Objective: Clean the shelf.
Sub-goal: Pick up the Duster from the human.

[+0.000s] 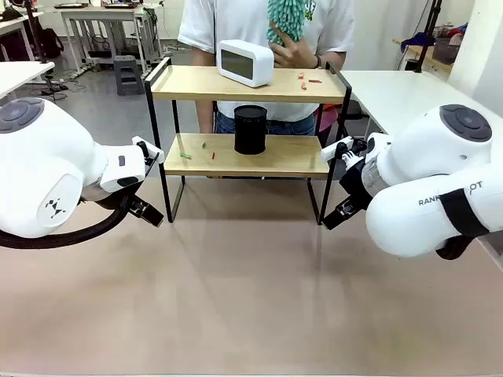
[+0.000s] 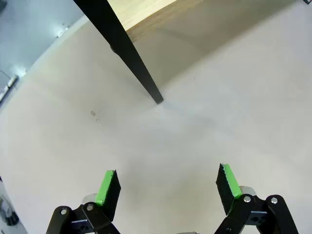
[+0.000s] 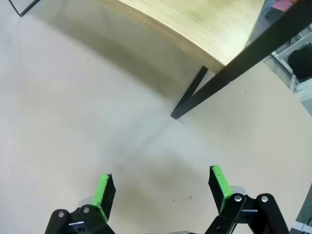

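Left tool (image 2: 166, 175) agape; canister (image 1: 251, 129) on shelf (image 1: 196, 82)

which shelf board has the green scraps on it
The lower board, holding the black cylinder: a green scrap lies near its left end. The scraps on the top board, right of the white clock, are all reddish.
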